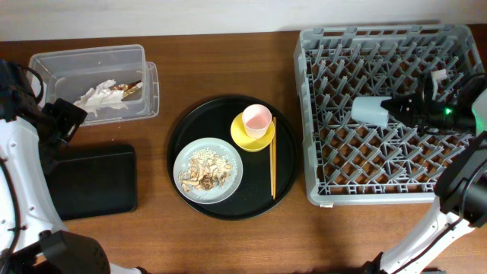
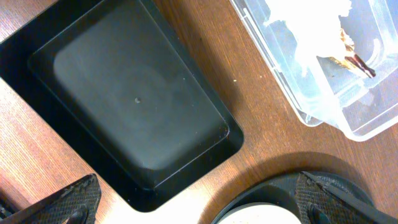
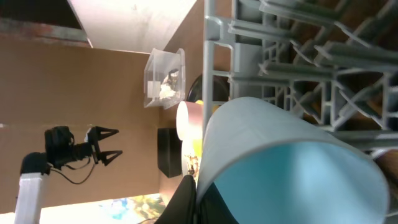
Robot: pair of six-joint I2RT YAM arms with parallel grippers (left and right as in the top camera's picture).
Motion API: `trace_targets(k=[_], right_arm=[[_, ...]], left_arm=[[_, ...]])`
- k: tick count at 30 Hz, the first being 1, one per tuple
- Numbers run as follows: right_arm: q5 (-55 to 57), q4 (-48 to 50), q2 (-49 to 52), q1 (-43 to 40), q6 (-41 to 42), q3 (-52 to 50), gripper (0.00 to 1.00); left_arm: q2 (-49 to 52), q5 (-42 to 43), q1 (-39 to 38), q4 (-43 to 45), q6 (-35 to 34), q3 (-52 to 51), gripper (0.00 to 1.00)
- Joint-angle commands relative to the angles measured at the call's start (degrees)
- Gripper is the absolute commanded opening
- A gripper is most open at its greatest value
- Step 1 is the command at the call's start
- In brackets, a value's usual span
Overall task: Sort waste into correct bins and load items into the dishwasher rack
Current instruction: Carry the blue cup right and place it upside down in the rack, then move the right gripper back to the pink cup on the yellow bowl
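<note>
Light-blue cup hangs over rack on wooden table (pale wall beyond)

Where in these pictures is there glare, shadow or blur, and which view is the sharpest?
Overhead view: even light, sharp all over. Left wrist view: dull sheen on the black tray, white glare on the clear tub wall, soft shadow on the table near the bottom. Right wrist view: the light-blue cup is very near and looks soft; the rack behind is crisper.

Robotics lab, prob. w/ a mock kitchen setup: left arm & right arm at wood tabletop, dishwasher rack at its right edge, plain white wall along far edge.
</note>
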Motion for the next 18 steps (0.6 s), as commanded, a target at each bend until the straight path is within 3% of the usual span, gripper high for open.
trace_targets(k=[1,5,11,14,18], right_arm=[[0.17,0.17,0.81,-2.23,1.09,-0.28,0.04],[3.89,-0.20,0.81,-5.03,2.84,-0.28,0.06],[11.78,-1.49,0.76,-5.97,3.93,-0.17,0.22],[11.96,-1.97,0.59,-6.16,4.46,0.11,0.24],[14.82,-1.92,-0.70,-6.86,11.19,3.45,0.30]], left_arm=[[-0.98,-0.39,0.35,0.07,-0.55,0.24,0.99],[-0.98,-0.39,0.35,0.07,-0.55,0.24,0.99],[-0.98,-0.39,0.35,0.07,-0.55,0.24,0.99],[-0.98,-0.39,0.35,0.07,-0.55,0.24,0.99],[-0.98,-0.39,0.35,0.07,-0.55,0.24,0.99]])
